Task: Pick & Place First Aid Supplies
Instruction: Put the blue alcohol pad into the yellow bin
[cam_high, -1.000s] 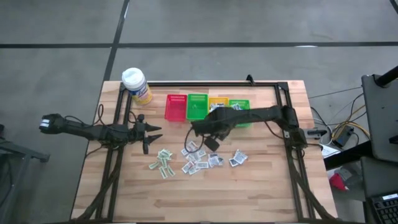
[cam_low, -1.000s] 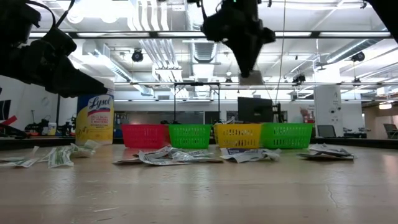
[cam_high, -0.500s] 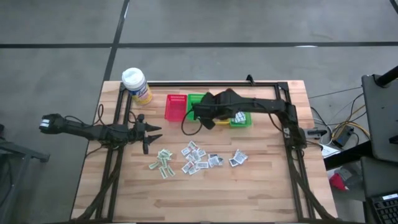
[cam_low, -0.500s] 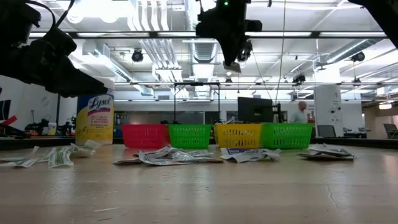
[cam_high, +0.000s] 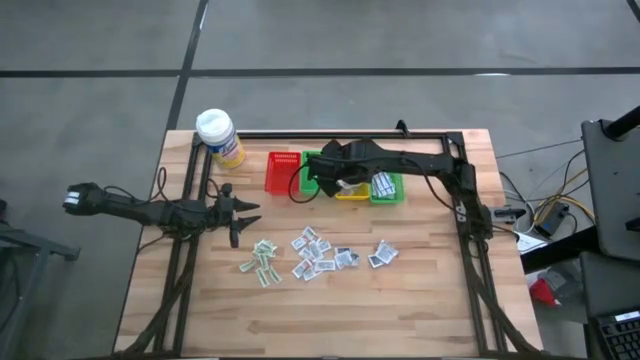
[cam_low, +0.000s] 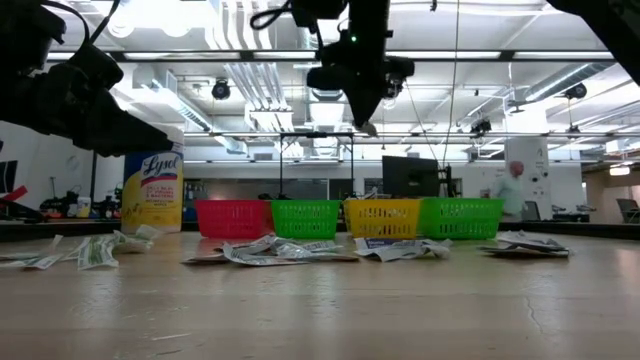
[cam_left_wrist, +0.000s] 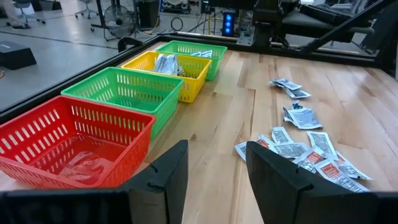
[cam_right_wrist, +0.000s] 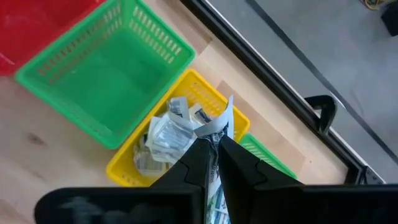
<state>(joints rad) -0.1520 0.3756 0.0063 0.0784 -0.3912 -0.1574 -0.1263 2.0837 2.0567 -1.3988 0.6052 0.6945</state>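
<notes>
The right gripper, pinched on a small white paper packet, hung above the yellow plastic basket. The left gripper waited, fingers apart, near the red basket.

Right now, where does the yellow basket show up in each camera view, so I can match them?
High view: yellow basket in the row at the table's far edge, mostly hidden under the right arm.
Low view: third from the left in the row.
Left wrist view: third along, holding packets.
Right wrist view: beyond the right claw, behind the pinched packet.
Shared landmark: the empty green basket beside it.
</notes>
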